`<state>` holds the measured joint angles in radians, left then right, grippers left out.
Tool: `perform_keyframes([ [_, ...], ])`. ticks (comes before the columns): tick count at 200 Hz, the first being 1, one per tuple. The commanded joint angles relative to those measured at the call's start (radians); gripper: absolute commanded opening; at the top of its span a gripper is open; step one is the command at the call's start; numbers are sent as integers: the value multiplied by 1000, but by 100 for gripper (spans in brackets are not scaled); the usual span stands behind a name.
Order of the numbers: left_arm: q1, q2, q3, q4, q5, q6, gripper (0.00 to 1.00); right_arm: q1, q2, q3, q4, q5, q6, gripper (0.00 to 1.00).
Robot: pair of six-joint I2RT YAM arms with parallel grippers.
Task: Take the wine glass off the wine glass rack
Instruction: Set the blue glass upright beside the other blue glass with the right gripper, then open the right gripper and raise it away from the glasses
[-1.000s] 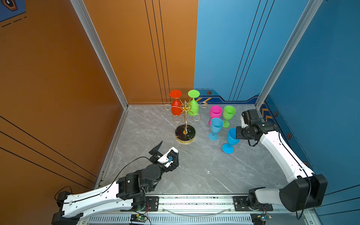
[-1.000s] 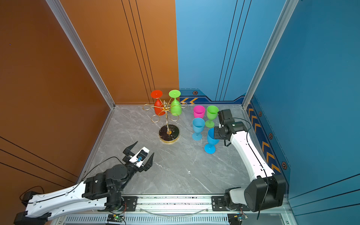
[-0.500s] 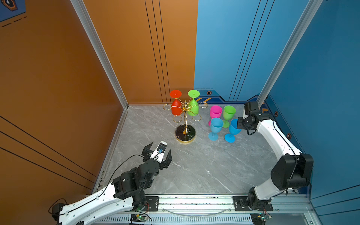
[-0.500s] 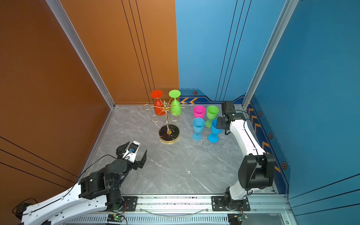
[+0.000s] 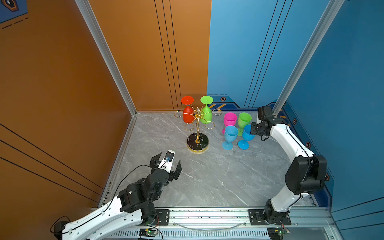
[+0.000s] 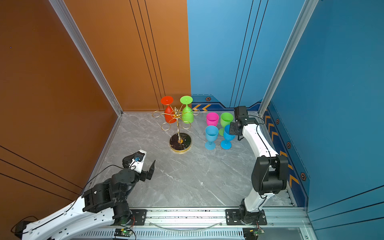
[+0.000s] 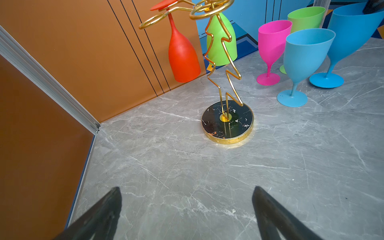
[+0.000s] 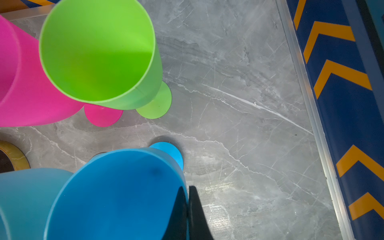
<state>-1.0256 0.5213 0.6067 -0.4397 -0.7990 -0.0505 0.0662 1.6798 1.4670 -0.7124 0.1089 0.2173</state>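
The gold wire wine glass rack [image 5: 197, 142] [image 6: 180, 142] [image 7: 227, 121] stands at the back on its black round base. A red wine glass [image 5: 188, 116] [image 7: 182, 60] and a green wine glass [image 5: 206, 116] [image 7: 223, 41] hang upside down from its arms. My right gripper [image 5: 251, 129] [image 6: 230, 129] [image 8: 188, 188] is shut on the rim of a dark blue wine glass [image 5: 247, 134] [image 8: 116, 197]. That glass leans, with its foot at the table to the right of the rack. My left gripper [image 5: 168, 161] [image 7: 187, 190] is open and empty near the front left, facing the rack.
A pink glass [image 5: 230, 119], a green glass [image 5: 244, 119] and a light blue glass [image 5: 230, 135] stand upright beside the held one. The orange wall is on the left. The blue wall with chevron trim [image 8: 340, 83] is close on the right.
My right arm has carried the dark blue glass back into the group of standing glasses and lowered it. My left gripper has drifted slightly left, still open.
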Motion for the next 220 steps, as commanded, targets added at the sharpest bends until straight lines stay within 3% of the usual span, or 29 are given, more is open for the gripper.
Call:
perform_keyframes([
  [1, 15, -11, 33, -24, 23, -26, 98, 1, 20, 26, 25, -4, 13, 1],
  [102, 23, -24, 37, -34, 34, -32, 98, 16, 42, 29, 25, -7, 9, 10],
  [166, 35, -15, 42, -44, 42, -38, 98, 19, -9, 44, 5, 24, 9, 50],
  [197, 55, 4, 46, -44, 66, -44, 98, 23, -68, 64, -9, 19, 6, 62],
  [220, 90, 27, 53, -45, 128, -51, 98, 29, -98, 100, -7, -74, 4, 69],
])
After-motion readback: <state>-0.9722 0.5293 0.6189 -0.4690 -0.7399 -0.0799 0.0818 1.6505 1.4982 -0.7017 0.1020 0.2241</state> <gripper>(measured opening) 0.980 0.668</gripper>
